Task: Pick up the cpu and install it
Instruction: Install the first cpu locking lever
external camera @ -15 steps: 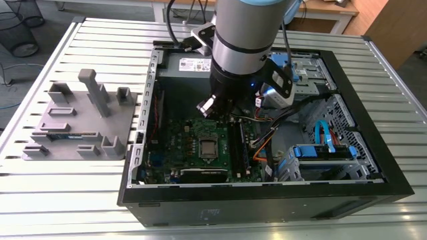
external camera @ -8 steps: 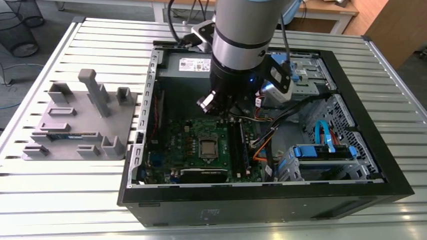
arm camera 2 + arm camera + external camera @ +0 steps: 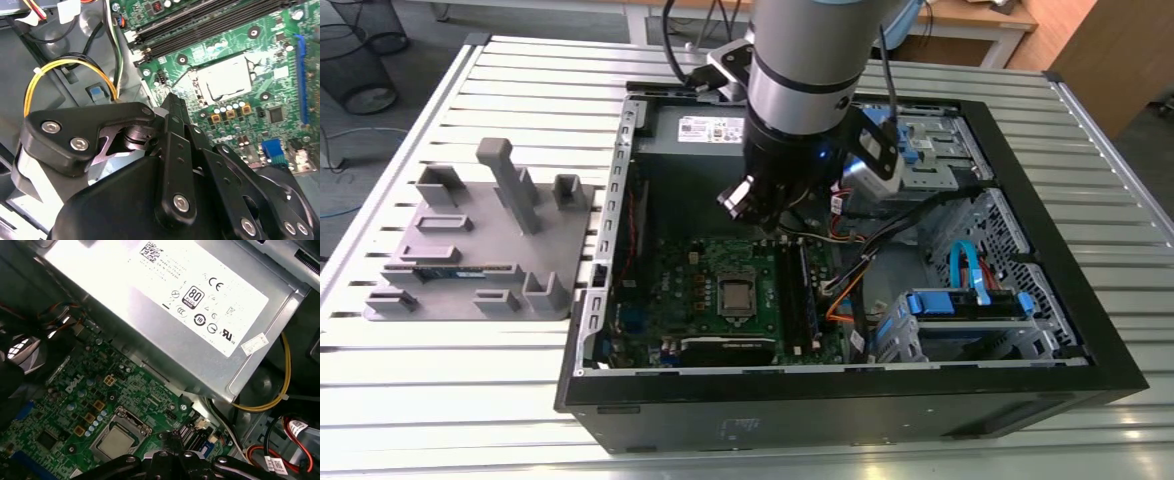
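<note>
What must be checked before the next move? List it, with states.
1. cpu lying in its socket on the motherboard: ok.
2. cpu sitting flat and square in the socket: ok, as far as both wrist views show.
3. Socket latch locked: cannot tell.
4. tool apart from the cpu, not touching it: ok.
5. yellow cables away from the socket, beside the power supply: ok.
</note>
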